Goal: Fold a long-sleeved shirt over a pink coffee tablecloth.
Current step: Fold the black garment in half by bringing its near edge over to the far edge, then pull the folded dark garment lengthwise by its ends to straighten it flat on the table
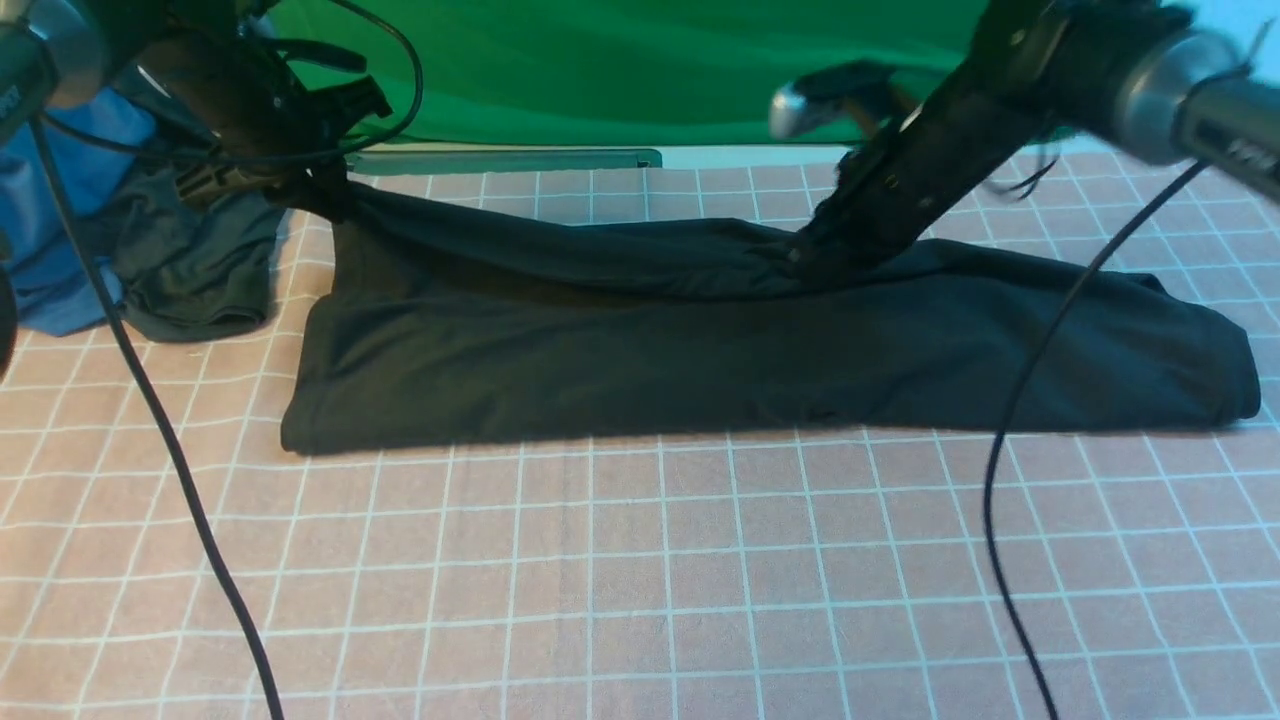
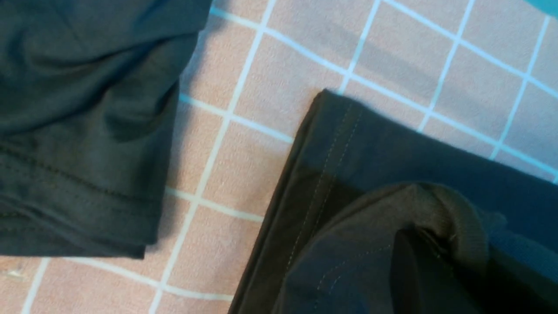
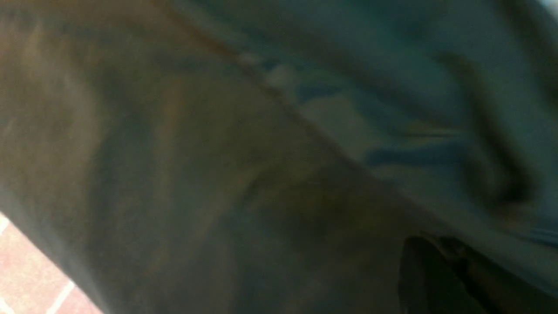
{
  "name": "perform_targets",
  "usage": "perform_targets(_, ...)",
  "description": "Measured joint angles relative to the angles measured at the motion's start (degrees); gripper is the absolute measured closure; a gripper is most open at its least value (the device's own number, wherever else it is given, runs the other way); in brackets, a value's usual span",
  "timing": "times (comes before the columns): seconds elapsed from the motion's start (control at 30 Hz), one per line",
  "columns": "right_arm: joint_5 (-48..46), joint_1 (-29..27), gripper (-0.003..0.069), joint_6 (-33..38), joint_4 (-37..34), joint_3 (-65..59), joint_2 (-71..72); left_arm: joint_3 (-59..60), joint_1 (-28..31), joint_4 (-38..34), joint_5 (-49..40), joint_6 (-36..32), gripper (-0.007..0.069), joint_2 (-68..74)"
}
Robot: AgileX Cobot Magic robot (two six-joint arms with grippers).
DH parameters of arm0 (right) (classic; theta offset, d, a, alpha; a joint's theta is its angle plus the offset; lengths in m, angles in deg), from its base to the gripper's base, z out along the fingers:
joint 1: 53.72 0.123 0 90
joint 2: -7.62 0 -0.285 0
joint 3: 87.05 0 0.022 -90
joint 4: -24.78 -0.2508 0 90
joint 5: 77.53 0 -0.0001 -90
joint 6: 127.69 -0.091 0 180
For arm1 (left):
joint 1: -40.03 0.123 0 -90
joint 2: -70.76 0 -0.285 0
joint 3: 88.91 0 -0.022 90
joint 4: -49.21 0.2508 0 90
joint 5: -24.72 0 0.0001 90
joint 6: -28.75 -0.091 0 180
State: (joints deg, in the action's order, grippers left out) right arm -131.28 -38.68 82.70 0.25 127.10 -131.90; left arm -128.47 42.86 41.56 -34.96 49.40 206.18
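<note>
Black long-sleeved shirt (image 1: 700,360) is clamped by left end effector (image 1: 325,190) and right end effector (image 1: 800,255) (both closed). Uneven pulls could skew it.

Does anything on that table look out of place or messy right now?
Yes, two stray garments: a crumpled dark grey garment heaped against a blue garment at the far left edge of the pink tablecloth, close beside the black long-sleeved shirt. Both are bunched, not folded.
</note>
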Motion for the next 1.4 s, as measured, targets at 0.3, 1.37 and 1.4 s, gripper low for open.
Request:
perform_targets(0.3,13.17,2.01,0.0624,1.27,-0.66,0.0,-3.94,0.0,0.0,0.13,-0.25,0.0,0.0593,0.0)
perform_targets(1.37,-5.25,0.91,0.0624,-1.14,8.93,21.5,-4.68,0.0,0.04,12.63,3.03,3.5,0.0309,-3.25)
perform_targets(1.4,-6.94,0.85,0.0624,-1.9,9.13,22.25,-4.61,0.0,0.06,11.84,2.06,2.16,0.0355,-3.57)
